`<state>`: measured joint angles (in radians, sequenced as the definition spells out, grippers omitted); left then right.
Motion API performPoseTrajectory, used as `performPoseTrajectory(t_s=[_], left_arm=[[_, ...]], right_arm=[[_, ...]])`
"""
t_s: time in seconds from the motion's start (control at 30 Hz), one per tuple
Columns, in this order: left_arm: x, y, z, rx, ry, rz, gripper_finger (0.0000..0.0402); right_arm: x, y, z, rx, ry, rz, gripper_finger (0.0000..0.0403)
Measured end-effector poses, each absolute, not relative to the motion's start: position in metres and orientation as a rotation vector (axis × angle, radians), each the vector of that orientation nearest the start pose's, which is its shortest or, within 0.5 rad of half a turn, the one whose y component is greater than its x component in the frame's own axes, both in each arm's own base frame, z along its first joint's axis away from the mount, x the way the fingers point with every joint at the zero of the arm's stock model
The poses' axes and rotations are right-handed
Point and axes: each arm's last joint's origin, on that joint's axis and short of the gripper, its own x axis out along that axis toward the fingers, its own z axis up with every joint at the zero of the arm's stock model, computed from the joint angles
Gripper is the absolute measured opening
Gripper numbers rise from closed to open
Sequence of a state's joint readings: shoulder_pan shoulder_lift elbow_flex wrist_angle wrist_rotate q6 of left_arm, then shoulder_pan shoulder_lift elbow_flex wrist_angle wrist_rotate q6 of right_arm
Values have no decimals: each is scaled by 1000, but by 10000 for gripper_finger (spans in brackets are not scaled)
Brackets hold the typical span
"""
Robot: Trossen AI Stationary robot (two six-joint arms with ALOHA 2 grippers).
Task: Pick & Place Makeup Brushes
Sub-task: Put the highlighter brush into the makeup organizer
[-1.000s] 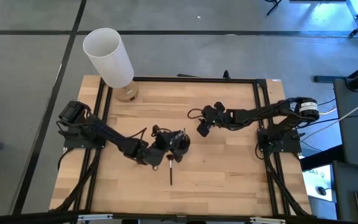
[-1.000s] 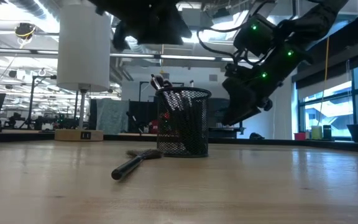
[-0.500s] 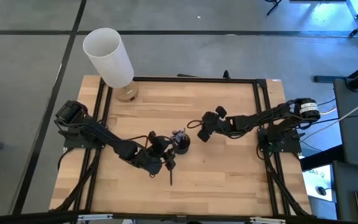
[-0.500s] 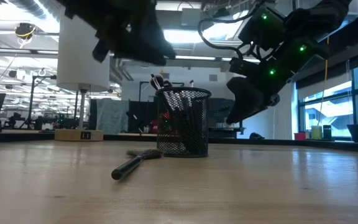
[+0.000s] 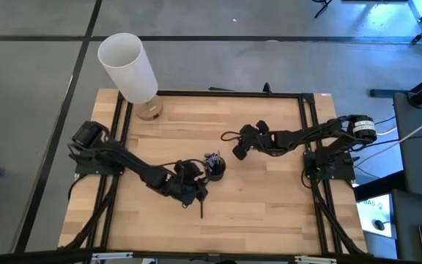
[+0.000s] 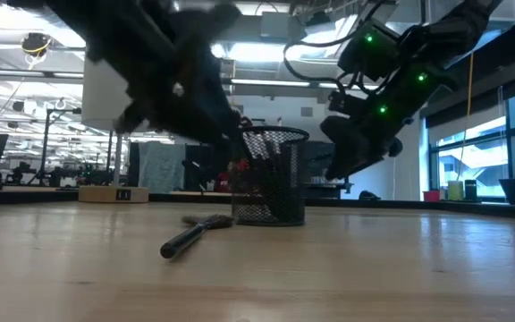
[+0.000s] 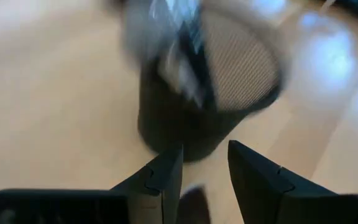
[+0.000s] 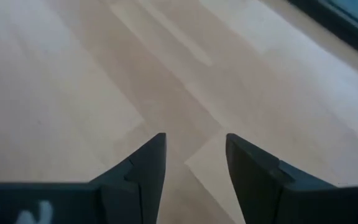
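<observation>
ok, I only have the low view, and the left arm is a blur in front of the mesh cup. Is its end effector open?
Observer: Yes. In the left wrist view the left end effector is open, with the mesh cup just ahead of it.
Operator: Where is it relative to the loose brush?
Observer: From above, it sits over the cup-side end of the brush on the table. I can't tell if they touch.
Operator: Is the right arm holding anything?
Observer: No. The right end effector is open, with only bare table between its fingers.
</observation>
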<state>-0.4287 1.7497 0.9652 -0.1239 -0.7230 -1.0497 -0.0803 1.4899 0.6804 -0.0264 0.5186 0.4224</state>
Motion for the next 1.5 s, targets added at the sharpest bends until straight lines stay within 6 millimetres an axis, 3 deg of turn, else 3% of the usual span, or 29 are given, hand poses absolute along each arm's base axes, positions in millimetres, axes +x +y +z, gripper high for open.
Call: performPoseTrajectory(t_s=[0.2,0.33,0.67,1.17,1.5], left_arm=[[322,-119,125,-701,591,713,123],[327,-115,113,-795,610,723,123],[335,-113,112,-806,558,696,123],[334,-116,111,-761,710,584,121],[330,-117,114,-688,815,503,52]], right_arm=[[270,-35,160,231,709,-713,167],[270,-35,160,245,711,-720,167],[270,-35,160,244,710,-721,167],[270,-35,160,226,717,-715,167],[270,-35,160,226,717,-714,167]])
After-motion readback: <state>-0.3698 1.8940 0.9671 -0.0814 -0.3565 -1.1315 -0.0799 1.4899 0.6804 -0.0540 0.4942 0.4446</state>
